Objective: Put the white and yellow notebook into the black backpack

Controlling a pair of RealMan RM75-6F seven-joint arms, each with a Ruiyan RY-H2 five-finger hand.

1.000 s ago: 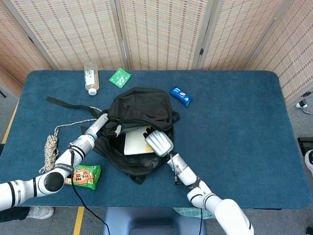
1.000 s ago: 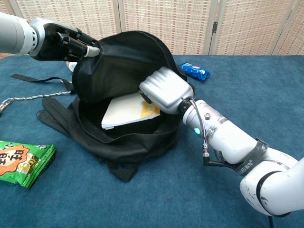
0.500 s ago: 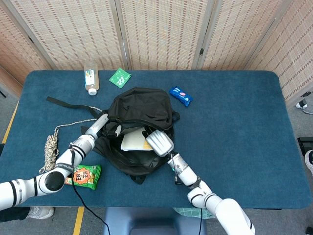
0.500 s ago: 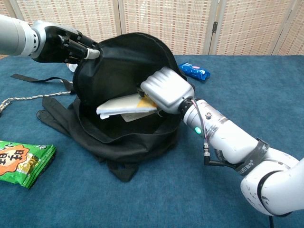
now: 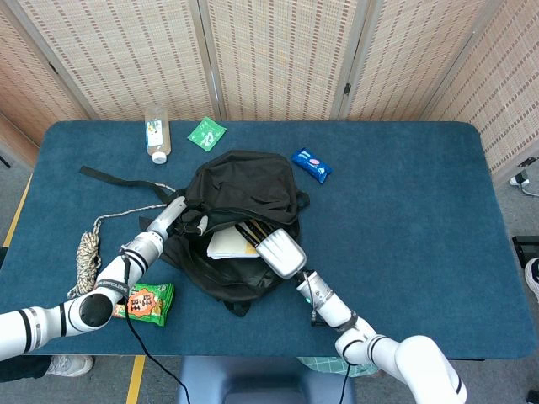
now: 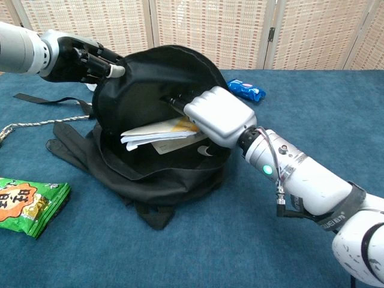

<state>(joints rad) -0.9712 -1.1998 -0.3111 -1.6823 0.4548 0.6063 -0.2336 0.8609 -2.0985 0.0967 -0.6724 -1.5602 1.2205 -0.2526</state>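
Observation:
The black backpack (image 5: 242, 187) lies in the middle of the table with its mouth facing me. My left hand (image 6: 90, 57) grips the upper rim of the opening and holds the flap up. The white and yellow notebook (image 6: 157, 133) lies tilted inside the opening, also seen from above as the notebook (image 5: 229, 244). My right hand (image 6: 217, 114) hovers at the bag's mouth, its fingers (image 6: 176, 102) stretched straight out just above the notebook, with nothing visibly held. The same right hand (image 5: 280, 252) shows at the bag's near right edge.
A green snack bag (image 5: 147, 303) lies near the front left, beside a coiled rope (image 5: 88, 249). A bottle (image 5: 157, 133) and a green packet (image 5: 206, 132) sit at the back. A blue packet (image 5: 311, 164) lies behind the bag on the right. A bag strap (image 5: 105, 174) trails left.
The notebook has tipped flatter and slid deeper into the bag. My right hand has drawn back towards me and lifted, fingers now straight above it. The left hand has kept the flap up.

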